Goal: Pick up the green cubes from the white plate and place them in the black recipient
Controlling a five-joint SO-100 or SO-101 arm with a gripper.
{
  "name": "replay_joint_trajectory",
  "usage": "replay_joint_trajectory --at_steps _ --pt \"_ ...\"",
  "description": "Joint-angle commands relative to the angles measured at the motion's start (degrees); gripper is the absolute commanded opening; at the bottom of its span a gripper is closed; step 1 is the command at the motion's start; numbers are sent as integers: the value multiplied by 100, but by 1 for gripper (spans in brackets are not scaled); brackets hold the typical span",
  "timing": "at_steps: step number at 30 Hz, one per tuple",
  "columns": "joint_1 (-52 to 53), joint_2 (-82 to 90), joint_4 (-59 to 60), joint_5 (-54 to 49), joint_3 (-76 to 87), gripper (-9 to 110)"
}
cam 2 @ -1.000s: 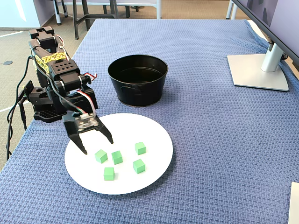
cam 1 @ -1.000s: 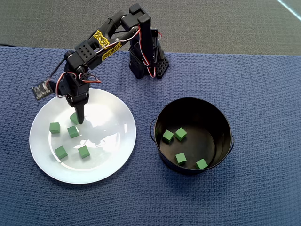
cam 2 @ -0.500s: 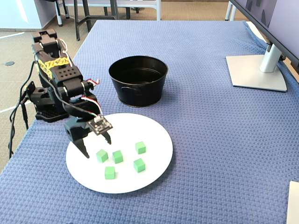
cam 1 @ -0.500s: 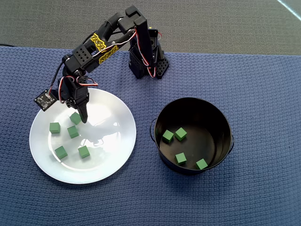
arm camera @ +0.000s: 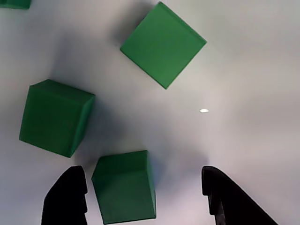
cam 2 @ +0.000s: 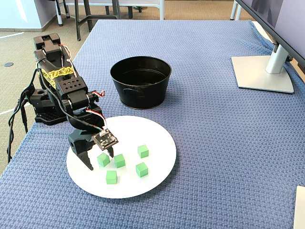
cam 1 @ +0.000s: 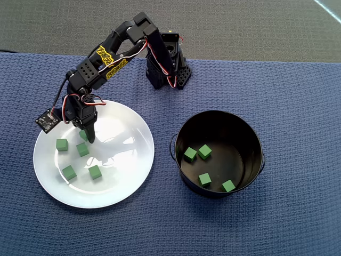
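Note:
The white plate (cam 1: pixel 123 160) holds several green cubes. My gripper (cam 1: pixel 87 137) hangs low over the plate's upper left part in the overhead view, open, straddling one cube (cam 2: pixel 103 159). In the wrist view this cube (arm camera: pixel 124 187) lies between the two black fingertips (arm camera: pixel 70 194), close to the left one, with a wide gap to the right one. Two more cubes (arm camera: pixel 163 44) (arm camera: pixel 55 117) lie just beyond it on the plate (arm camera: pixel 243 93). The black recipient (cam 1: pixel 250 133) stands to the plate's right, with several cubes (cam 1: pixel 204 151) inside.
The arm's base (cam 1: pixel 166 72) stands behind the plate on the blue woven cloth (cam 1: pixel 298 106). A monitor's grey foot (cam 2: pixel 262 71) sits at the far right of the fixed view. A small board (cam 1: pixel 45 120) hangs off the wrist over the plate's left rim.
The wrist has turned and the gripper has come down, so its open fingers now stand on either side of one cube.

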Motion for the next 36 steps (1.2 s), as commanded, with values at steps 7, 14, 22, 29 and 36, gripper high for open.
replay_joint_trajectory --at_steps 7,14,22,29,36 --pt "-176 105 -439 580 -211 0" --pt "-510 589 369 1529 -501 0" --pt "-686 905 773 2030 -519 0" --pt "-1099 1661 2971 3542 -1881 0" --pt "-2180 2909 4166 4597 -2171 0"
